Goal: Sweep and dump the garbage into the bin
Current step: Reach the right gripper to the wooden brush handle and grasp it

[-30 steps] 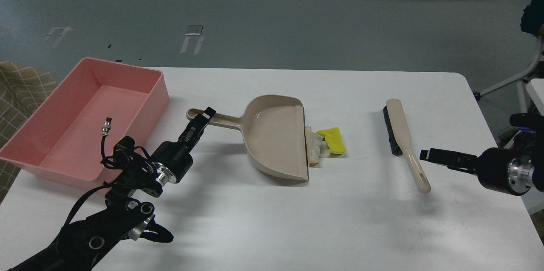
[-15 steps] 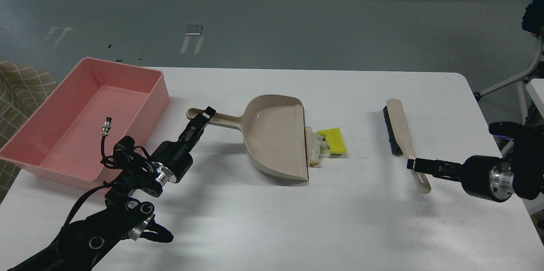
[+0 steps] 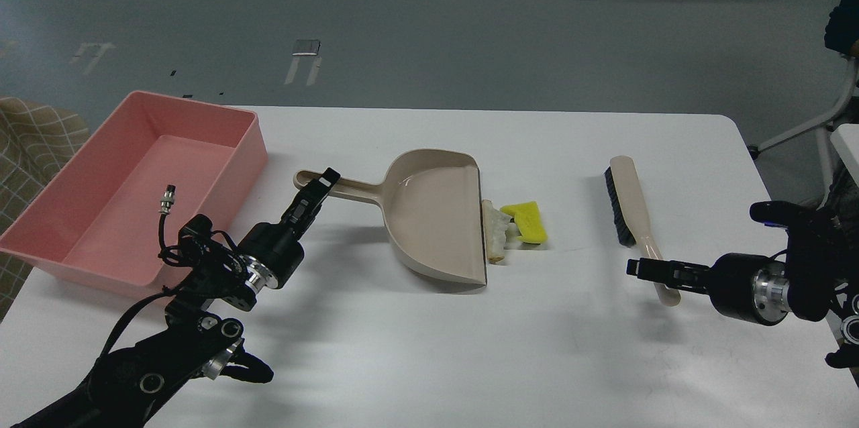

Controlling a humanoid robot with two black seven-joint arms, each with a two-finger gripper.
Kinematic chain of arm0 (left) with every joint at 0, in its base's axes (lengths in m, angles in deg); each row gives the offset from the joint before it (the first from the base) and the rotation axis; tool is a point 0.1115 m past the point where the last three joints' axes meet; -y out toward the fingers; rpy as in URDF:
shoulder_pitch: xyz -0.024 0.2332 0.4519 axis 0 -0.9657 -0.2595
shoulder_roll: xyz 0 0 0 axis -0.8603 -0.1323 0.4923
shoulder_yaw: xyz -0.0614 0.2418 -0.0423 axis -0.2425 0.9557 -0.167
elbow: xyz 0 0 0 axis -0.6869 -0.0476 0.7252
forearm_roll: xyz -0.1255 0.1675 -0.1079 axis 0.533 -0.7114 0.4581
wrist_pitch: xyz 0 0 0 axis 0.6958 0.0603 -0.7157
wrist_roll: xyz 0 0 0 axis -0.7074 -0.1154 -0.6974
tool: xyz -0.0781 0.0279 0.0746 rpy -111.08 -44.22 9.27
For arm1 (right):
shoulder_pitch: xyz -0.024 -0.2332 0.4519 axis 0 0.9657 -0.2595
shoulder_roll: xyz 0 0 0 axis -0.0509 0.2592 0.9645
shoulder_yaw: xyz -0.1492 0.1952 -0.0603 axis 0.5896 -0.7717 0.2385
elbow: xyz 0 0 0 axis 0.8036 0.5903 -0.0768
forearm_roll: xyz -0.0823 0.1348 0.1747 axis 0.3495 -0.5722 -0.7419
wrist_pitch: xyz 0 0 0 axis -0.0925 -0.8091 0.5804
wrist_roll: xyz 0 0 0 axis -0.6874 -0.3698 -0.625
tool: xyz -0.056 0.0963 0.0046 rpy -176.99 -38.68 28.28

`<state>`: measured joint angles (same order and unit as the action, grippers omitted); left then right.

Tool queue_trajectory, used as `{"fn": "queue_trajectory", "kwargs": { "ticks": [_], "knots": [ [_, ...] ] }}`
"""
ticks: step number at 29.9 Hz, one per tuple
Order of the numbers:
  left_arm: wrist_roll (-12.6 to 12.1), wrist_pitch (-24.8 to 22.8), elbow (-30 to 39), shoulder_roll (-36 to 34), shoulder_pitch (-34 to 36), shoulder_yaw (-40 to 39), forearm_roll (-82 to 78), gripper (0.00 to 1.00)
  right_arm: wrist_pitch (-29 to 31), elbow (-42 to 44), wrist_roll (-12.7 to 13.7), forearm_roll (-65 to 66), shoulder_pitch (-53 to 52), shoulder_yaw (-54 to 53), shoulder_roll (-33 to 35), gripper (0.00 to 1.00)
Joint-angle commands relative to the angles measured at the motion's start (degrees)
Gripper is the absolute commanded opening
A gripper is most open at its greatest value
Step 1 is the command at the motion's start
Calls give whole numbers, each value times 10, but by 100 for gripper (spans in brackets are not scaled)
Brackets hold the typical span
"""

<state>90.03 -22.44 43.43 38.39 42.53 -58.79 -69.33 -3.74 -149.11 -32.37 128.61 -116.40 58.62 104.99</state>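
The white tabletop (image 3: 416,347) fills the lower two thirds of the frame. At its left edge sits the pink bin (image 3: 221,166), with nothing visible inside it. In the centre lies the beige dustpan (image 3: 429,220), its open lip facing right and its handle reaching left. Right of centre lies the brush (image 3: 632,203), bristles up-frame, handle running down-frame.

The garbage is just at the dustpan's lip: the whitish wedge (image 3: 495,235) touches the lip, and the yellow sponge piece (image 3: 527,220) lies just beside it on the right.

The left tool (image 3: 322,188) sits at the dustpan handle; it looks clenched around it, though I cannot tell for sure from this angle. The right tool (image 3: 644,268) is at the brush handle's lower part, seen edge-on, so whether it is released or clenched cannot be told.

The step in hand appears to be taking up the brush. It would go best to grip the handle squarely across its width, lift clear, then bring the bristles down right of the sponge and draw leftward while the dustpan is pinned flat.
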Motion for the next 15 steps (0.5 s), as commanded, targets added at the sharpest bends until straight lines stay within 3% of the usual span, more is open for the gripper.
{"fn": "queue_trajectory", "kwargs": {
  "ticks": [1,8,15],
  "knots": [
    [0,0,0,1,0,0,0,0,0,-1,0,-1,-4,-1,2,79],
    [0,0,0,2,0,0,0,0,0,0,0,-1,-11,-1,1,78],
    [1,2,0,2,0,0,0,0,0,-1,0,0,-10,-1,-1,60]
  ]
}}
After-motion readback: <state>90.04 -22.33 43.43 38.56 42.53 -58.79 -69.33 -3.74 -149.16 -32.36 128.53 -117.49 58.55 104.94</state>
